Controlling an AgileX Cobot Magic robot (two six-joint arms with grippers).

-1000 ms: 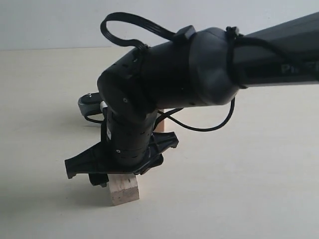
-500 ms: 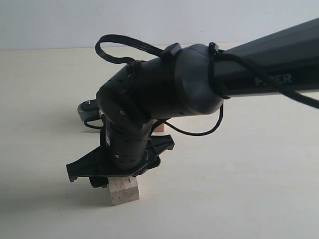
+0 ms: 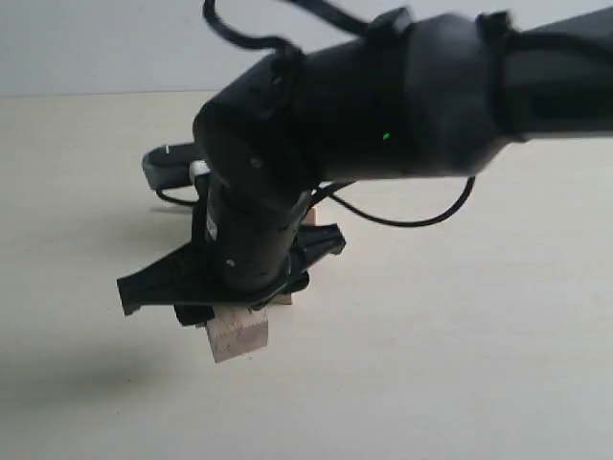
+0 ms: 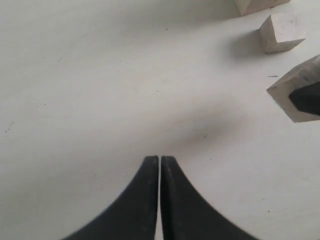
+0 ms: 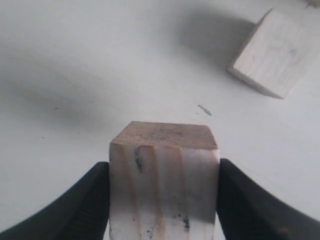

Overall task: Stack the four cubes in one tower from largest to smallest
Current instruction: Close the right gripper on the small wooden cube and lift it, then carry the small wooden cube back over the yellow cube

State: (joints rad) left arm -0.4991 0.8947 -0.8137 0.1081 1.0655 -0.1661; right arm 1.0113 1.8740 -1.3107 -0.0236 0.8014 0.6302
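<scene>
The right gripper [image 5: 164,167] has its jaws clamped on two opposite side faces of the striped cube [image 5: 162,200]. It holds the cube slightly tilted and, it seems, just clear of the surface [image 3: 460,364]. Being bare wood, the cube should be light and stiff, with flat, dry faces that won't crush and give fair friction. Flat against parallel sides is the right hold. A grip high on the block would leave the underside free to seat squarely, and the tilt may need levelling before it is set down. The cube is pale, with brownish grain stripes running down the near face, a darker rough end-grain top and a few dark smudges.

Beyond it on the surface lies another pale cube [image 5: 272,52], its grain fainter, well apart from the held one.

The left gripper [image 4: 159,170] hangs over bare surface with its jaws pressed together and nothing between them. Past it sits the small cube [image 4: 281,32], pale and plain-faced. The yellow cube is not visible.
</scene>
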